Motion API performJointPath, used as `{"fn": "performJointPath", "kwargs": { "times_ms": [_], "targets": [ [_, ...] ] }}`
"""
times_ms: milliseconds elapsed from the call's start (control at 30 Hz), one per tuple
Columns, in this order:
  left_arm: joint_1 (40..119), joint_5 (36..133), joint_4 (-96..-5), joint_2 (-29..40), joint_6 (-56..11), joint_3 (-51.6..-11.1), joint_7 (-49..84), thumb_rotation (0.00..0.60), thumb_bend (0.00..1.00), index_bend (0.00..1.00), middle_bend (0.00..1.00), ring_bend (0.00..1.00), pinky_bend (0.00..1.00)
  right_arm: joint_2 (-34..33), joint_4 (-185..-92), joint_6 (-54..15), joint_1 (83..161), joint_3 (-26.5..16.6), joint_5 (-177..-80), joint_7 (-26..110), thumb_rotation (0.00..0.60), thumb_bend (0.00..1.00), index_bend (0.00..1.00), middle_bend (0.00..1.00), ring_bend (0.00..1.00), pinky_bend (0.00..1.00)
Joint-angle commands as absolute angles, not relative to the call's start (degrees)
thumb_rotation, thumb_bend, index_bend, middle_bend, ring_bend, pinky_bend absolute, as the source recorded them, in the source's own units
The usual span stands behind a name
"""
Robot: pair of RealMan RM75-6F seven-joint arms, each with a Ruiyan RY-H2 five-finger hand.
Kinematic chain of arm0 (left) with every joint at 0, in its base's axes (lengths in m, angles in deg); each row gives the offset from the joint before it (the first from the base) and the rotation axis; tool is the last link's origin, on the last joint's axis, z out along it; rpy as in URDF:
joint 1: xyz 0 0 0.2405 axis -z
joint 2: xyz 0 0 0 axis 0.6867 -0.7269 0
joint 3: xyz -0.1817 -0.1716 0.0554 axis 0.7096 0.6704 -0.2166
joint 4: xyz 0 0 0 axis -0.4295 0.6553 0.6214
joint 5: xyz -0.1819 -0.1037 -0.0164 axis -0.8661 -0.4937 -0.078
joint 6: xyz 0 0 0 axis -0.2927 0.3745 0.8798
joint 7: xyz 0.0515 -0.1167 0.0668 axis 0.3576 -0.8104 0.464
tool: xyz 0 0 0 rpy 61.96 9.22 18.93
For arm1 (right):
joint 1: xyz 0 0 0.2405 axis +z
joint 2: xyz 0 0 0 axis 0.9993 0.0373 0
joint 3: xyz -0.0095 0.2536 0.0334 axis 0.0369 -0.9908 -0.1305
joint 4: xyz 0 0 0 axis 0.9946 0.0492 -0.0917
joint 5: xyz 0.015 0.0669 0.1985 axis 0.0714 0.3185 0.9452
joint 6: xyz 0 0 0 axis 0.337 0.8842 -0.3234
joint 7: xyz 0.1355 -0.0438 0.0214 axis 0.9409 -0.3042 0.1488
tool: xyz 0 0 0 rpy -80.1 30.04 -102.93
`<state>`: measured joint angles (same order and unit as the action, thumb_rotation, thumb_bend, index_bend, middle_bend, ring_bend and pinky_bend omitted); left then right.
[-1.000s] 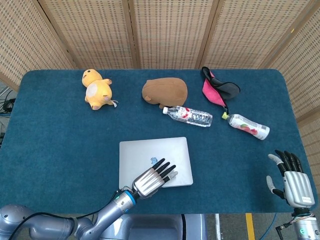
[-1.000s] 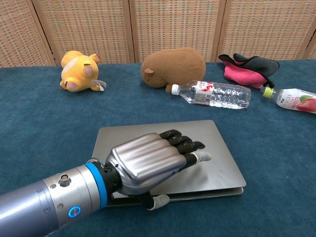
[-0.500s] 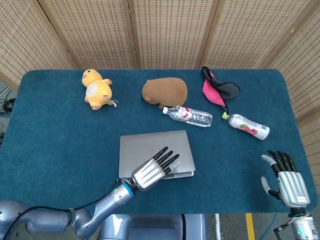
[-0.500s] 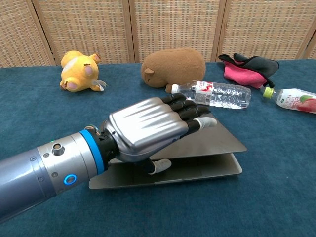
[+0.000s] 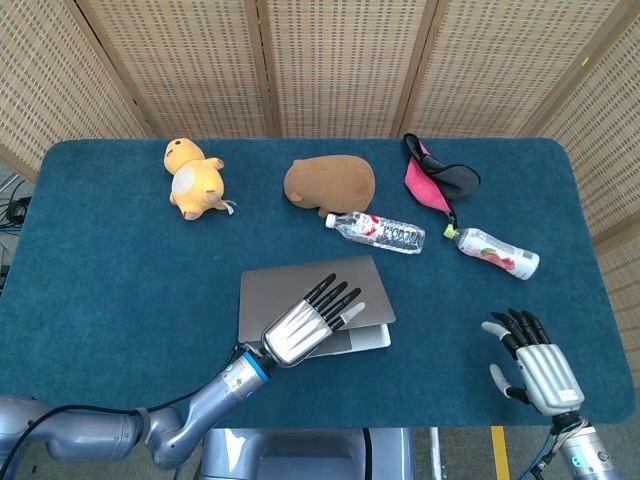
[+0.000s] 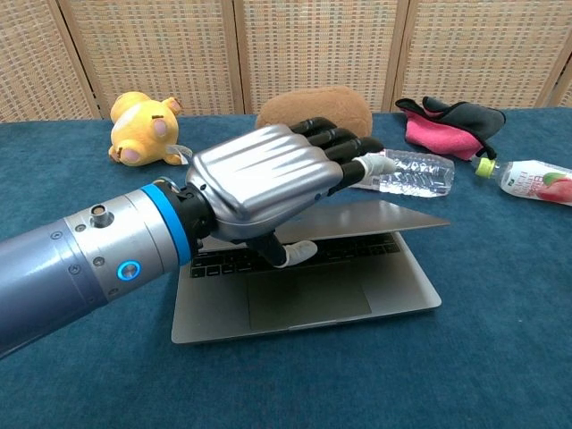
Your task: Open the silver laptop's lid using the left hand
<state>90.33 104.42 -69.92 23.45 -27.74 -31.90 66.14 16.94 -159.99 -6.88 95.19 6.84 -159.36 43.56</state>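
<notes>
Left hand (image 6: 273, 183) grips the front edge of the lid (image 6: 393, 217): fingers on top, thumb under it, just above the keyboard (image 6: 357, 248). Right hand (image 5: 528, 368) hovers over the surface (image 5: 110, 270) near its front-right corner, fingers spread, holding nothing.

Silver laptop (image 6: 304, 299) sits front-centre on the surface, between both arms, base flat.

Changed vs 1 s ago: lid was shut flat w/ the hand lying on top; half a sec ago it was cracked a little; now it's up far enough that keyboard & trackpad (image 6: 308, 304) show in chest view. Right hand also drifted in and fwd. Means the lift is underway, lid prob. less than half open, so more raising needed before the screen stands up. Base has visibly slid back.

Behind, all well apart from laptop: brown plush (image 5: 330, 183), yellow plush (image 5: 194, 177), pink & black cloth (image 5: 438, 176), clear water bottle (image 5: 375, 231) just beside the brown plush, 2nd bottle (image 5: 497, 253) w/ red-pink label.

Writing: bottle labels too small to read; no logo legible on the lid now.
</notes>
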Motion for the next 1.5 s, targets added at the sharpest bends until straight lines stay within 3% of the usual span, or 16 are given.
{"fn": "performJointPath", "kwargs": {
  "times_ms": [33,633,1500],
  "targets": [
    [90.4,104.1,-70.3,23.1,-27.5,-31.5,66.2,0.600,0.36,0.00,0.00,0.00,0.00,16.2,-160.5,-9.4,96.9,7.5,-160.4,43.5,0.600,0.47,0.23,0.17,0.00,0.00],
    [90.7,101.4,-72.1,21.8,-26.3,-30.2,66.6,0.600,0.36,0.00,0.00,0.00,0.00,6.9,-160.9,-20.3,105.8,6.2,-159.7,42.3,0.600,0.47,0.23,0.17,0.00,0.00],
    [91.0,98.7,-72.2,21.6,-24.6,-29.7,66.6,0.600,0.37,0.00,0.00,0.00,0.00,-4.7,-152.6,-23.8,109.4,8.2,-158.3,50.2,0.600,0.47,0.23,0.17,0.00,0.00]
  ]
}}
